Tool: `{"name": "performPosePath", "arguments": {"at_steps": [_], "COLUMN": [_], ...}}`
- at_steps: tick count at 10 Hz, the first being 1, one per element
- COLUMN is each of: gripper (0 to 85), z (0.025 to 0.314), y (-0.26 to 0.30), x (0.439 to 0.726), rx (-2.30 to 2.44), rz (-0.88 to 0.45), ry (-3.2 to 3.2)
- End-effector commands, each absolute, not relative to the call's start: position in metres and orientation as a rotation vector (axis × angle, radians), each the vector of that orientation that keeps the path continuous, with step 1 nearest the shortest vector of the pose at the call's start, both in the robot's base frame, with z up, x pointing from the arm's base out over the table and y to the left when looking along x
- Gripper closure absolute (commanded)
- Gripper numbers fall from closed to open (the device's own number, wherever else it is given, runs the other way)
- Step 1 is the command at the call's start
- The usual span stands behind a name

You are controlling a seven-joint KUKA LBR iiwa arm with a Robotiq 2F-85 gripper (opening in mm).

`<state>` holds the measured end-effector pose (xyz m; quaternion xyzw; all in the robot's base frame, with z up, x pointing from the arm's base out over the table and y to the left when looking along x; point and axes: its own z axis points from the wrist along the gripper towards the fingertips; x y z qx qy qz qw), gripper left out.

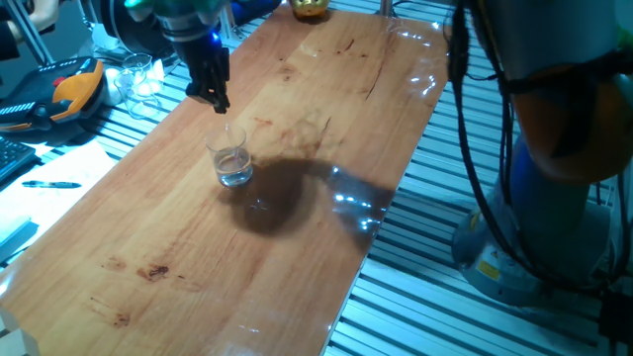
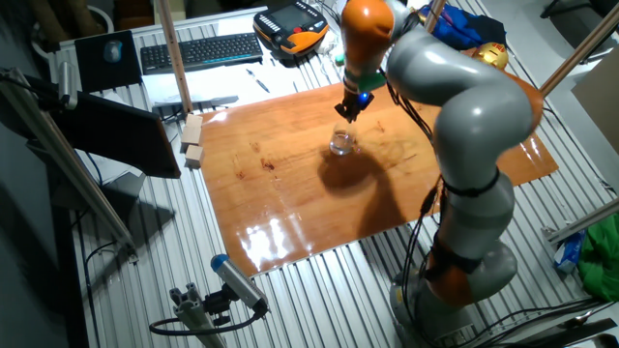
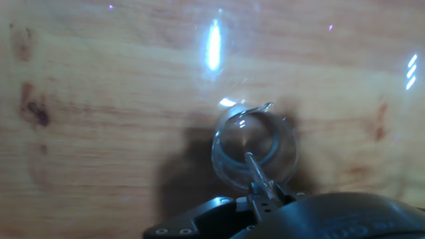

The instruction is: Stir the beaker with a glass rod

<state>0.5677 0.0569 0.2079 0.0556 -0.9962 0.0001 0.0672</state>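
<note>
From one fixed view, the beaker (image 1: pixel 231 163) stands upright on the wooden worktop (image 1: pixel 178 237), well in from every edge, with a little clear liquid in its bottom. The gripper (image 1: pixel 218 101) hangs just above and behind it, fingers pointing down toward the rim, and a faint thin line runs from the fingertips to the beaker's mouth: this looks like the glass rod (image 1: pixel 226 127), held upright so that its free end can reach the liquid without the fingers coming near the glass wall. From the other fixed view, the arm bends over the worktop (image 2: pixel 290 193) and sets the gripper (image 2: pixel 347 111) straight above the beaker (image 2: pixel 342 143); the rod is too faint to make out here, and other clear glassware is not shown clearly enough to describe. The hand view looks down along the fingers into the beaker (image 3: pixel 254 151), its pour lip toward the top of the picture, and the glass rod (image 3: pixel 255 171) runs from the gripper (image 3: pixel 263 196) down into the middle of the cup. The jaws are clamped together on the rod's upper end, a narrow pinch suited to so thin a stick. The rod sits near the centre of the beaker, which I judge leaves room to circle without knocking the wall.
</note>
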Motion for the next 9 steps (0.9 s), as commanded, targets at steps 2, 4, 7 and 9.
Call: {"name": "performPosePath", "arguments": {"at_steps": [2,4,7,9], "gripper": [85.0,85.0,85.0,85.0], "z": [0.2044,0.204,0.2054,0.2058], "y": [0.0582,0.059,0.058,0.0577], "x": [0.5703,0.5722,0.5724,0.5724], "rx": [-0.078,-0.119,-0.045,0.008], "rz": [-0.172,-0.207,-0.137,-0.092], "ry": [-3.028,-3.093,-3.203,-3.256]}}
